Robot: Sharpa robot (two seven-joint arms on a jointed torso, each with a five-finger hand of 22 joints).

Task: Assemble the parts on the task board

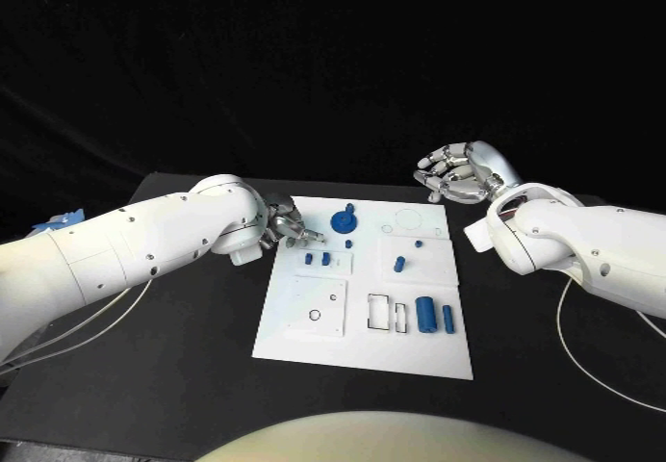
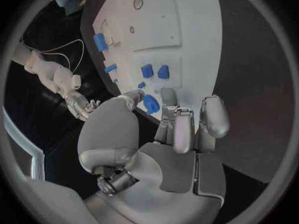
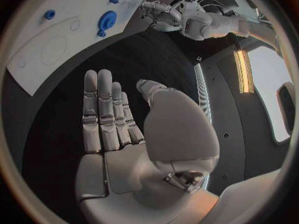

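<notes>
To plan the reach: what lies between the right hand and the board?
Only bare black table between the right hand and the board, seen in the head view.

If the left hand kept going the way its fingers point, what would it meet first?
Probably the round blue part on the task board; the left hand sits at the board's edge, fingertips some way above it, though depth is unclear.

A black table (image 1: pixel 166 385) spreads across the scene, matte and dark, against a black backdrop (image 1: pixel 333 77). Thin white cables (image 1: pixel 87 325) trail over the table's left side, and another white cable (image 1: pixel 572 332) loops over its right side. At the far left edge sits a small blue object (image 1: pixel 53 223), possibly a clip or fitting, mostly hidden.
</notes>
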